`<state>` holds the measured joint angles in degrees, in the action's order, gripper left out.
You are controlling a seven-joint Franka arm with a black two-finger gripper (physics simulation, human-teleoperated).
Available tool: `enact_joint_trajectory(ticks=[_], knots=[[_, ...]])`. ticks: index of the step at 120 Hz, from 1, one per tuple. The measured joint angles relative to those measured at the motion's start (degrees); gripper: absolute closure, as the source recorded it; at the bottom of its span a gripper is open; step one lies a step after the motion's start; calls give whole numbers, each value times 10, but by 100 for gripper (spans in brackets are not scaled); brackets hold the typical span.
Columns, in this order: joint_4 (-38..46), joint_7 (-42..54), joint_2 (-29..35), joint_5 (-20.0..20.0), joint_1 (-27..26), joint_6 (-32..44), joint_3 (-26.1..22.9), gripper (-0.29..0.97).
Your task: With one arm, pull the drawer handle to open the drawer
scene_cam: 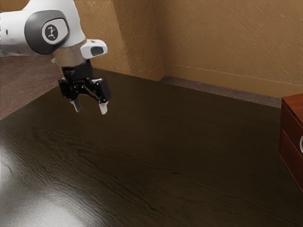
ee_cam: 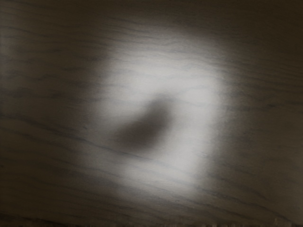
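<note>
As it hangs midair, claw (scene_cam: pixel 90 109) spreads wide.

Dark wood table (scene_cam: pixel 156 156); tan textured walls (scene_cam: pixel 227 33); brownish floor (scene_cam: pixel 23 80), perhaps carpet; pale glare (ee_cam: pixel 189 85) on tabletop.

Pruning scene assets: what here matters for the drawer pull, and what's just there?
Job: gripper, open and in the air; drawer unit at the exterior view's right edge; its handle, partly cut off.
Just there: dark wooden table under the gripper; tan walls.
</note>
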<state>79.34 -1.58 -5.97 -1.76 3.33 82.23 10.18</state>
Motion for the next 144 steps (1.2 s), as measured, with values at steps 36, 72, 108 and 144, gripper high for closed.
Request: enact_joint_trajectory(ticks=[36,72,108,144], knots=[[-41,-11,16,-17,-3,-25,4,0],[-92,-218,-7,-24,-64,-23,-126,0],[-86,-422,-62,-27,-128,78,-135,0],[-86,-537,-108,-77,-173,183,-137,0]])
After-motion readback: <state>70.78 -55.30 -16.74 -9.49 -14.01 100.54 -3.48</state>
